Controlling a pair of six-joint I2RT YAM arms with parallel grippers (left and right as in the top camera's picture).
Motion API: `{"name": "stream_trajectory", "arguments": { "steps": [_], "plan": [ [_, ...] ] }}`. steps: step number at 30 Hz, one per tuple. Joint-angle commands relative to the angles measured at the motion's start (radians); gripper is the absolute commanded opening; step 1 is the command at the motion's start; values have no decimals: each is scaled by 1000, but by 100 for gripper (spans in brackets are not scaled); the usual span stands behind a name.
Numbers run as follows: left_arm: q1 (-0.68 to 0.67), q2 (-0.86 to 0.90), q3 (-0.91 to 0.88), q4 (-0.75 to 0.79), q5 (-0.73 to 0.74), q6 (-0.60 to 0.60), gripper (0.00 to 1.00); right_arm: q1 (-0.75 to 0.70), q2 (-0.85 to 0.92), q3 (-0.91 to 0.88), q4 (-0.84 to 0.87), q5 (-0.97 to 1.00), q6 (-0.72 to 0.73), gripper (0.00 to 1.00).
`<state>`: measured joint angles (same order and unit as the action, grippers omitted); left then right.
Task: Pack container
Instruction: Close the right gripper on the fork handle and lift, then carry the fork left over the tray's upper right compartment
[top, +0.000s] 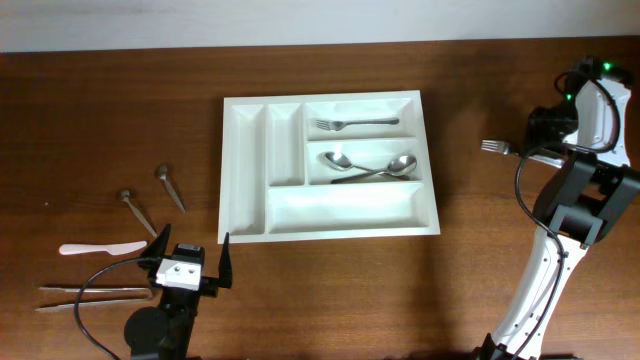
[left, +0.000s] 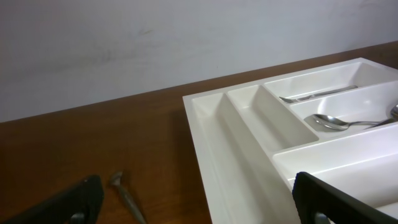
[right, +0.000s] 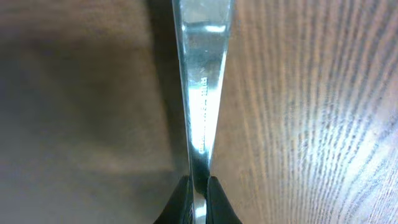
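Looks like a robotics lab: bare wooden table, blank wall, cabled robot arm

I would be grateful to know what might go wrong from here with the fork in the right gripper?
1. The right gripper pinches the fork by a slim part, so it may twist or slip in transit.
2. It could also land among the spoons rather than beside the other fork in the container.

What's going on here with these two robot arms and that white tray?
They are packing cutlery into the white tray, which already holds one fork and two spoons. The right arm has its jaws shut on another fork, right of the tray. The left arm has jaws open and empty; more utensils lie beside it.
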<state>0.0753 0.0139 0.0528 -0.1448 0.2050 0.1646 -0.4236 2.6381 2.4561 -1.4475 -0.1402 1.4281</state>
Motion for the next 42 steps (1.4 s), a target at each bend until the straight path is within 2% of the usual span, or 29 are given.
{"name": "stream_trajectory", "arguments": {
  "steps": [1,8,15,30,42],
  "plan": [
    [6,-9,-9,3,-3,10,99,14,12,79,-21,16,-68,4],
    [6,-9,-9,3,-4,10,99,97,-5,219,-119,12,-90,4],
    [6,-9,-9,3,-4,10,99,239,-6,322,-161,-79,-80,4],
    [6,-9,-9,3,-4,10,99,570,-6,323,-101,-97,124,4],
    [6,-9,-9,3,-4,10,99,644,-5,322,-70,-89,212,4]
  ]
}}
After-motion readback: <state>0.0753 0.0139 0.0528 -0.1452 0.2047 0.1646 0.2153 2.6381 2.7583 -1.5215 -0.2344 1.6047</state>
